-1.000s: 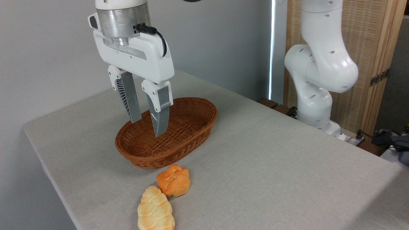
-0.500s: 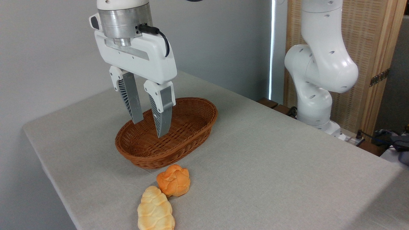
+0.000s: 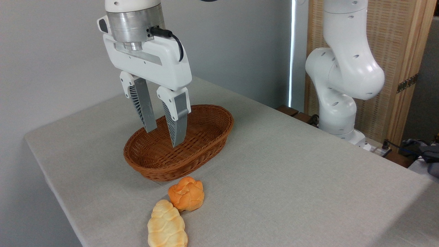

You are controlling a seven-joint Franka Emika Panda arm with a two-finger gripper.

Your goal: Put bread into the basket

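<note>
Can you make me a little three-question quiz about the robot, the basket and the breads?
1. True or false: the basket has bread in it.
2. Which lies nearer the basket? A) the pale loaf B) the orange bun
3. Fill in: the hand is open and holds ____.

Key:
1. False. The basket is empty; both breads lie on the table.
2. B. The bun lies just in front of the basket, and the loaf lies beyond it, by the table's front edge.
3. Nothing. Its fingers are apart, over the basket.
</note>
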